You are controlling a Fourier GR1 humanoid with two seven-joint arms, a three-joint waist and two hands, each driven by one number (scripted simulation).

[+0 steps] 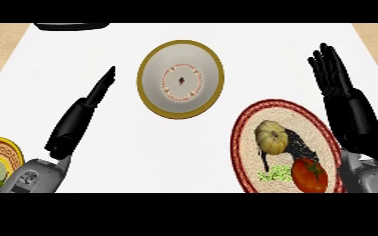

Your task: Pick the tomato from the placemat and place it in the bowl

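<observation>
Head view, our right hand open with fingers straight, holding nothing, beside the placemat at the desk's right edge, tomato on its near end by a small pumpkin, bowl mid-desk, our left hand open, empty.

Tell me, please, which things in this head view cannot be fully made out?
- Placemat: its lower edge is cut off by the view's bottom; its right rim sits behind the right hand.
- Dark object at the top left: only a sliver shows, so it cannot be identified.
- Yellow patterned thing at the left edge: mostly out of frame.
- Green bits beside the tomato: too small to name.
- Left hand: seen edge-on, palm hidden.
</observation>
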